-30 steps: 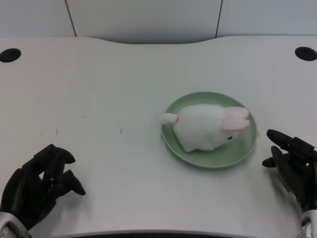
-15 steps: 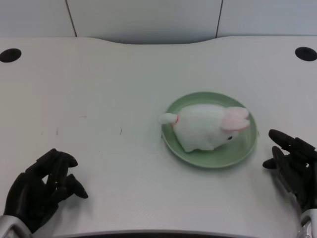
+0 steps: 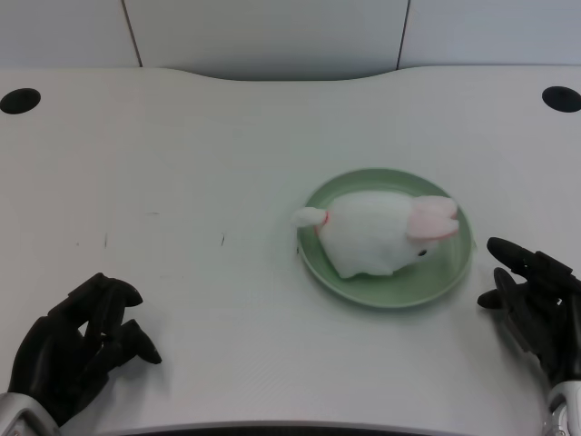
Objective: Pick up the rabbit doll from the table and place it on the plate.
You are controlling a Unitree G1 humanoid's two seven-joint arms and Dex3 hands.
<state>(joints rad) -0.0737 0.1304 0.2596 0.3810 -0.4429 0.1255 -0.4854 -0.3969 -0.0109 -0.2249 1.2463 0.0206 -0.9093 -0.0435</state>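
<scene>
Head view: the rabbit doll (image 3: pixel 377 235) lies on the green plate (image 3: pixel 451 278), right of centre on the desk (image 3: pixel 182 163). Placement appears complete; nothing further seems required. The left hand (image 3: pixel 74 346) sits at the near left corner, well apart, fingers curled inward, holding nothing.

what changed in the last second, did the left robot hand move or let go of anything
The left robot hand stayed almost in place and holds nothing, its fingers curled in. It took hold of nothing and let go of nothing. The rabbit doll stayed lying on the green plate, its tail over the plate's left rim.
</scene>
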